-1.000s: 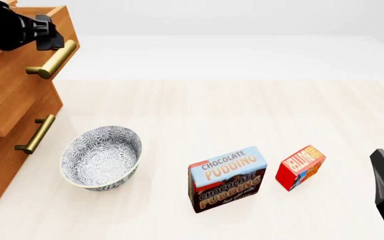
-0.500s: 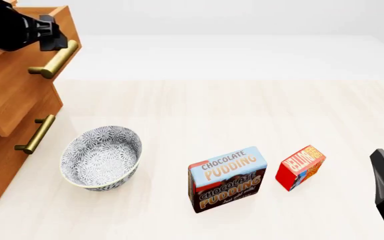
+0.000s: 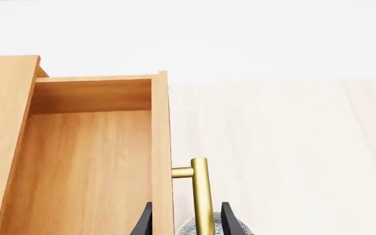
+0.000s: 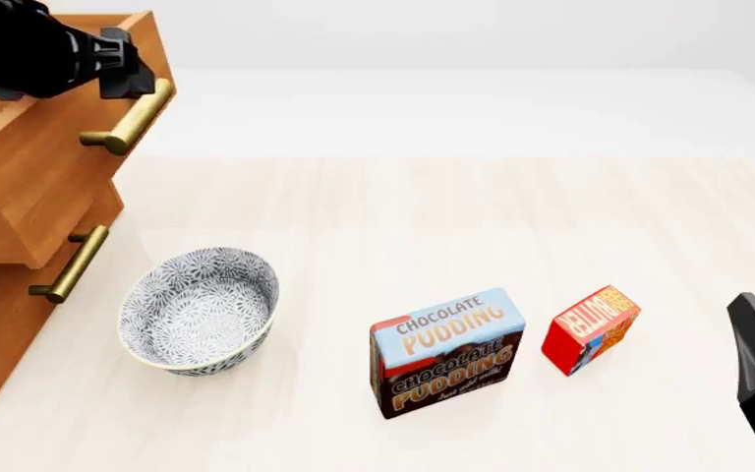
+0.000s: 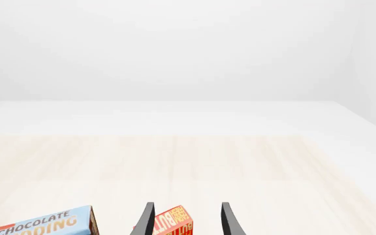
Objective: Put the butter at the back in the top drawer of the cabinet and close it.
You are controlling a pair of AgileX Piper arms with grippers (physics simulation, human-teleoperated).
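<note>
The brown cabinet (image 4: 11, 295) stands at the left with its top drawer (image 4: 50, 177) pulled out. The drawer's inside (image 3: 83, 166) shows bare wood. My left gripper (image 4: 126, 61) is at the top end of the drawer's brass handle (image 4: 129, 116). In the left wrist view it (image 3: 186, 223) is open, its fingers straddling the drawer front and the handle (image 3: 199, 196). The red and orange butter (image 4: 592, 329) lies on the table at the front right. My right gripper (image 4: 753, 329) hangs open to the right of it, apart from it. The butter (image 5: 174, 223) shows ahead between its fingers.
A patterned grey bowl (image 4: 201, 310) stands in front of the cabinet below the open drawer. A chocolate pudding box (image 4: 447, 349) stands upright just left of the butter. A lower drawer handle (image 4: 70, 264) juts out beside the bowl.
The top drawer has slid further out of the cabinet, with my left gripper moving along at its handle. The right arm, butter, pudding box and bowl have not moved.
</note>
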